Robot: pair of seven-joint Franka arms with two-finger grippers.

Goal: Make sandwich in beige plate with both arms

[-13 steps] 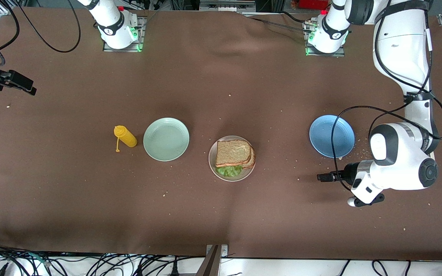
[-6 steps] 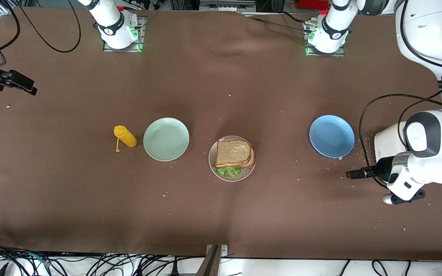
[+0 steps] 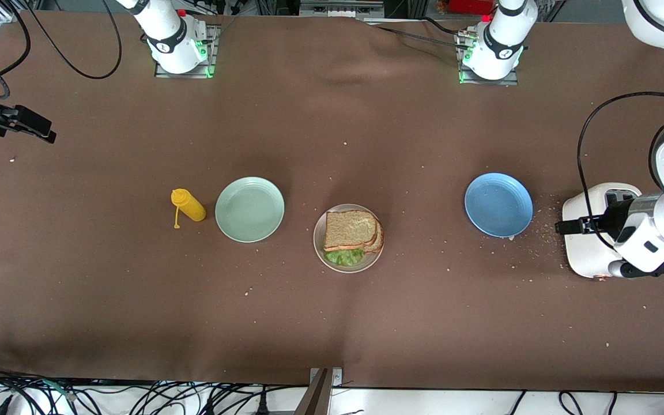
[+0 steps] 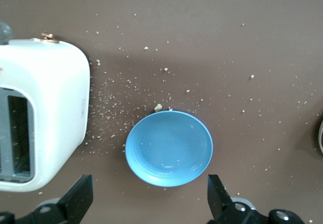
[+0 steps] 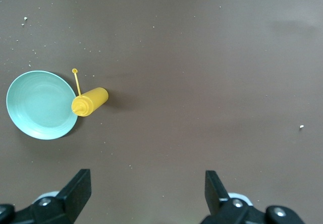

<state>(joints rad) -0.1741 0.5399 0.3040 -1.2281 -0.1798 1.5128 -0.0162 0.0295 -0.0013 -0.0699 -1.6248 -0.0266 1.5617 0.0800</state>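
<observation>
Both grippers hang empty, fingers spread wide: left gripper (image 4: 146, 201) above the blue plate (image 4: 169, 148), right gripper (image 5: 146, 196) above bare table.

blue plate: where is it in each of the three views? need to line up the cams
Front view: the blue plate sits toward the left arm's end of the table, beside the white toaster.
Left wrist view: the blue plate is near the middle, just ahead of the open left gripper.
Right wrist view: not in it.
Shared landmark: the white toaster, in the front and left wrist views, crumbs between it and the plate.
</observation>
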